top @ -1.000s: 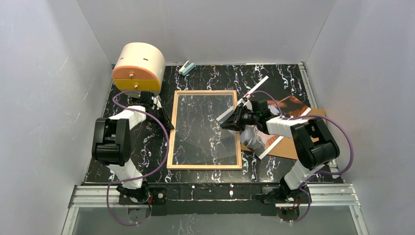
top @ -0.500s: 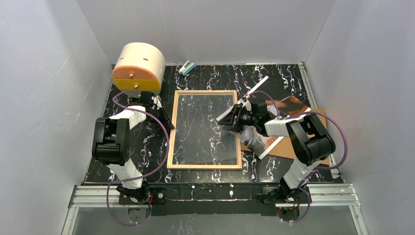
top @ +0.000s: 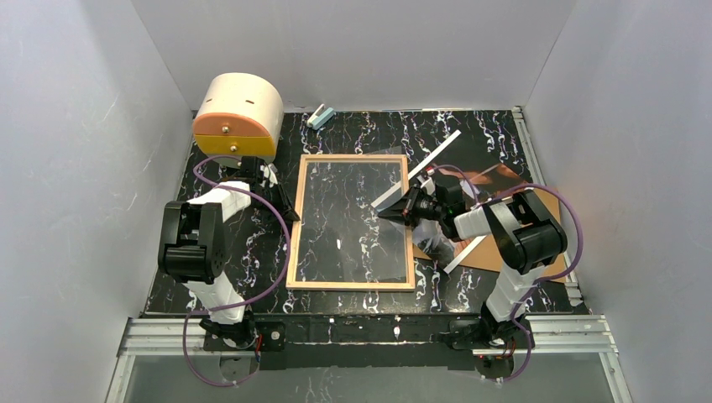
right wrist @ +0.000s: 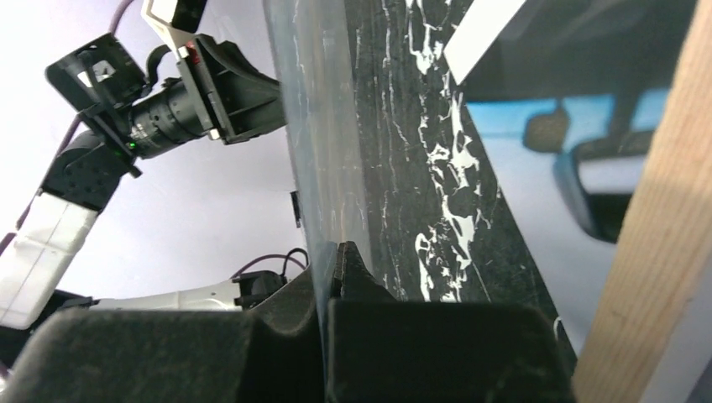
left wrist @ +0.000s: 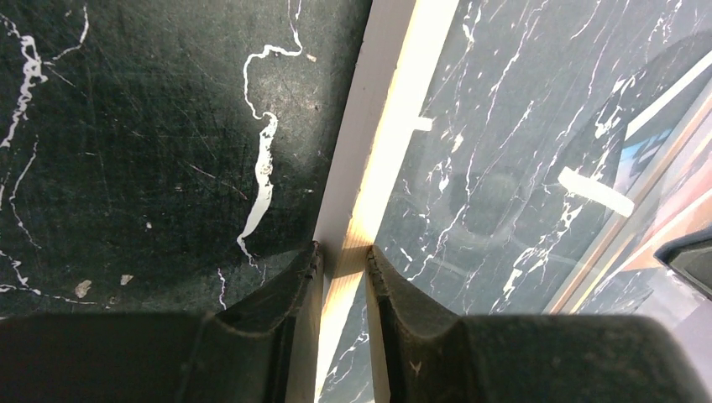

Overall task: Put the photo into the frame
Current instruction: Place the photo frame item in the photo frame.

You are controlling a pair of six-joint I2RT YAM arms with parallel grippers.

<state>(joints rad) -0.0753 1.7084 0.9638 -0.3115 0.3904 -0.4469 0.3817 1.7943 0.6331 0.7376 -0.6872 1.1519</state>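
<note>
1. Frame [top: 348, 285] lies flat at the centre of the table [top: 470, 134]. Its wood rim is whole, and the marble shows through the clear pane [top: 348, 218] inside it.
2. Left gripper [left wrist: 342, 250] is at the left rim, about halfway along it. The wrist view shows its fingers set narrow, one on each side of the rim, clamping it.
3. Right gripper [right wrist: 332, 252] reaches in across the right rim. Its fingers are pressed together on the thin edge of the clear pane, which rises between them in the wrist view.
4. Photo [top: 501, 176] lies right of the frame, outside it and partly under the right arm. It rests on the brown backing board [top: 491, 252].
5. Judgement: the step in hand appears to be raising the pane by its right edge while the left arm pins the frame. Placing the photo has not begun.
6. Recommendation:
   - Keep the left clamp firm so the rim neither slides nor tips.
   - Raise the pane slowly and evenly along its edge, since the pinch is small and a thin sheet may flex or slip.
   - Avoid dragging the pane across the right rim.
   - Keep the right arm's cable clear of the photo beneath it.
</note>
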